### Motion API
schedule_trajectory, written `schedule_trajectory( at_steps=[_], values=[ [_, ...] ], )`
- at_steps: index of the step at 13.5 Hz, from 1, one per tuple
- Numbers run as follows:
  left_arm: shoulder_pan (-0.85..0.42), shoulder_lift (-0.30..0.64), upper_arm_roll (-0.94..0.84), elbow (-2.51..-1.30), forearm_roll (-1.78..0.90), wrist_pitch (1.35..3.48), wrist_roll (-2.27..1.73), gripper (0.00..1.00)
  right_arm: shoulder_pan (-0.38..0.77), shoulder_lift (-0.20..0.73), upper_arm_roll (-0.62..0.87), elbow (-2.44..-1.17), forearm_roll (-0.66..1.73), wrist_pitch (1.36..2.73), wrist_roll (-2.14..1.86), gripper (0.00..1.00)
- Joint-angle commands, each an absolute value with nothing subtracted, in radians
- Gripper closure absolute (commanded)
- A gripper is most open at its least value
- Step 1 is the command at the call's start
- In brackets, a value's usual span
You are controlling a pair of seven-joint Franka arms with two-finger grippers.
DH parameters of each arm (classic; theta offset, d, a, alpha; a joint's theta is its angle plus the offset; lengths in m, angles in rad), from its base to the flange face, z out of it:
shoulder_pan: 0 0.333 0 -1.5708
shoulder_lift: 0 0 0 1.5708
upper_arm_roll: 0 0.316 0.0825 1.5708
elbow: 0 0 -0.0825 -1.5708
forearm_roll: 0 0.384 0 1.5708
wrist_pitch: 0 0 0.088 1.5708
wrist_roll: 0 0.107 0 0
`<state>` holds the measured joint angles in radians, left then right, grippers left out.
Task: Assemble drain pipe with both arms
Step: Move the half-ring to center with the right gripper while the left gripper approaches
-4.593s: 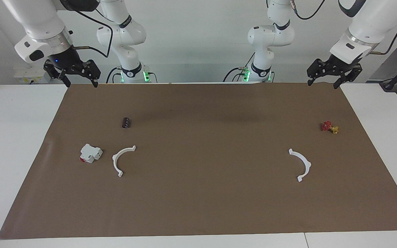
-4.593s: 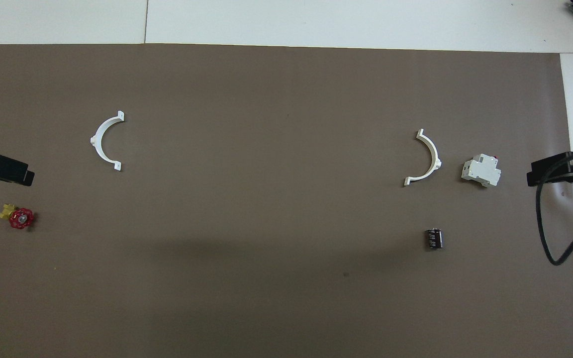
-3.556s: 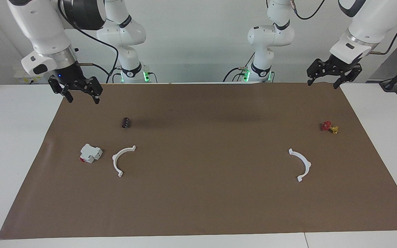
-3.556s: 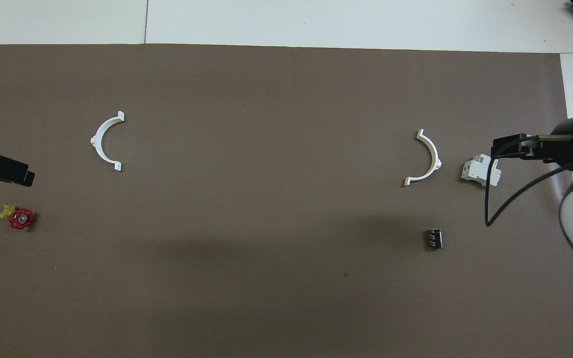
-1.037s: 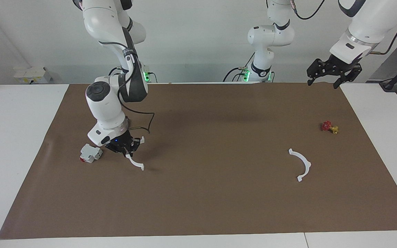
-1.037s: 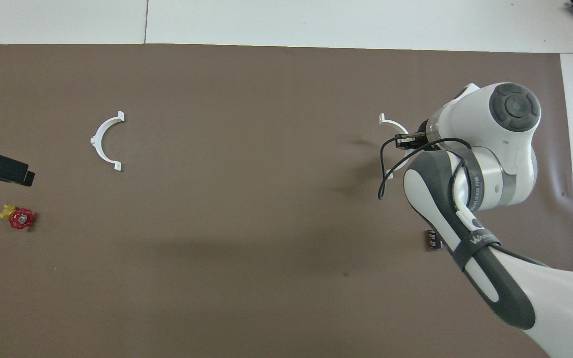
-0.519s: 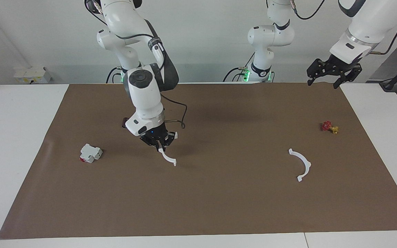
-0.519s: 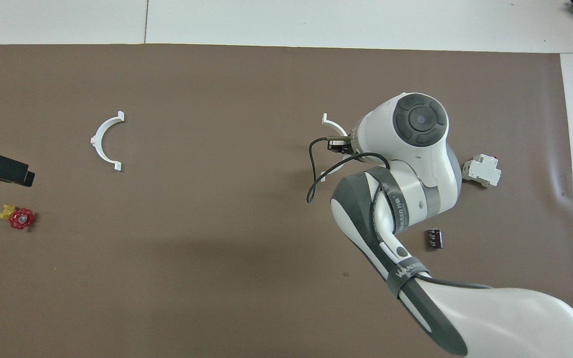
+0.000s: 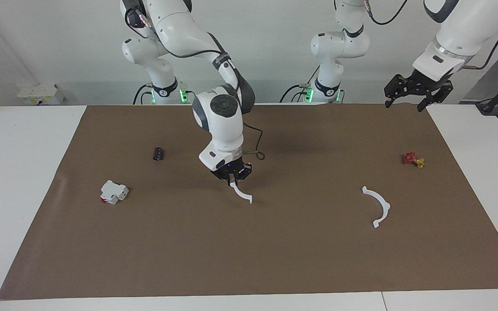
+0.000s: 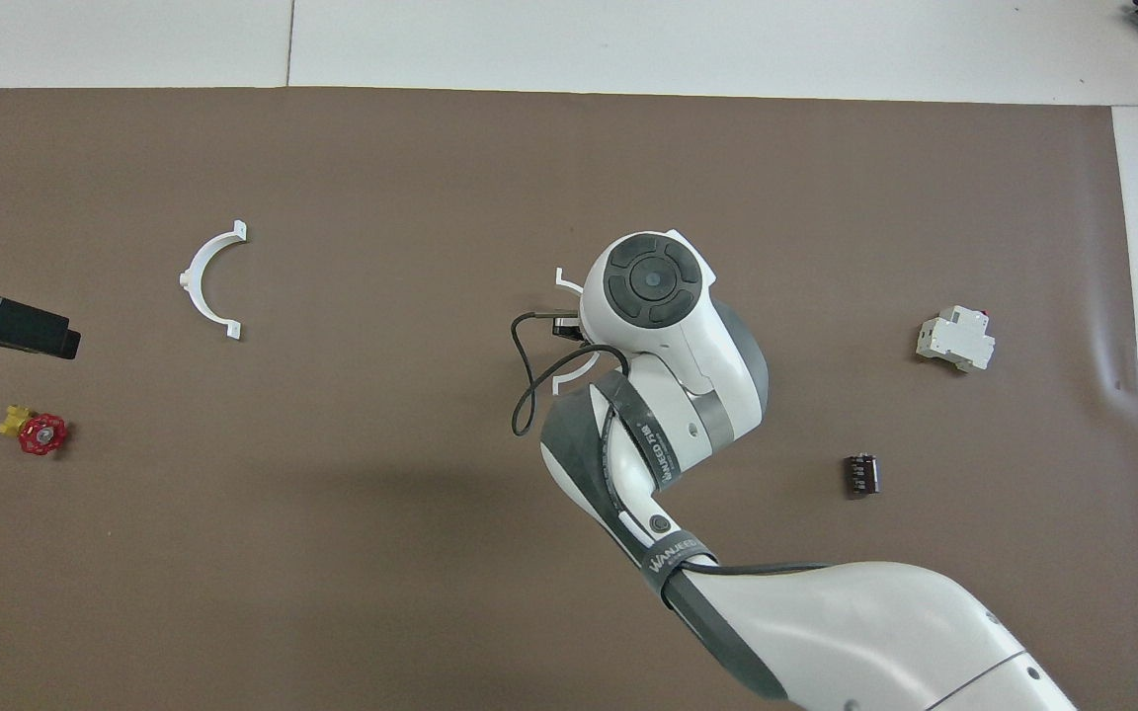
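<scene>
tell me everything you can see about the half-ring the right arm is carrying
The held half-ring is a thin, flat white arc that looks like plastic, with a small tab at each end. The right claw is shut on its middle, so it is held about level, its two ends reaching out past the claw, over the brown mat near the table's middle. Neither tip touches the mat. From overhead the arm hides most of it.

From overhead, the right arm's wrist sits right over its own gripper, so you only catch two bits of the white half-ring poking out past it. The left gripper is cut off by the picture's edge there, just its black tip showing. In the facing view both arms run out the top, and the little red and yellow part is too small to identify.
</scene>
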<state>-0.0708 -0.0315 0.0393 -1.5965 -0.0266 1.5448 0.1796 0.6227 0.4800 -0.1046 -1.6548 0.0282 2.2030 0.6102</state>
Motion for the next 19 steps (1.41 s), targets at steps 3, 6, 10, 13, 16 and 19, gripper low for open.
schedule_trajectory(
  at_steps=[3, 6, 10, 13, 16, 19],
  values=[
    [-0.069, -0.080, 0.038, -1.735, -0.026, 1.719, 0.184, 0.00, 0.656, 0.523, -0.107, -1.661, -0.014, 2.278, 0.631, 1.00],
    [-0.069, -0.077, 0.038, -1.836, -0.028, 1.866, 0.187, 0.00, 0.652, 0.529, -0.107, -1.678, -0.018, 2.306, 0.611, 1.00],
    [-0.069, -0.017, 0.038, -1.893, -0.028, 2.006, 0.193, 0.00, 0.655, 0.528, -0.107, -1.700, -0.018, 2.307, 0.609, 1.00],
    [-0.066, 0.055, 0.038, -1.891, -0.028, 2.107, 0.212, 0.00, 0.655, 0.528, -0.107, -1.706, -0.018, 2.324, 0.609, 1.00],
    [-0.045, 0.116, 0.037, -1.887, -0.031, 2.198, 0.258, 0.00, 0.657, 0.525, -0.107, -1.721, -0.018, 2.341, 0.617, 1.00],
    [-0.044, 0.204, 0.037, -1.884, -0.031, 2.284, 0.276, 0.00, 0.657, 0.525, -0.107, -1.724, -0.018, 2.344, 0.615, 1.00]
  ],
)
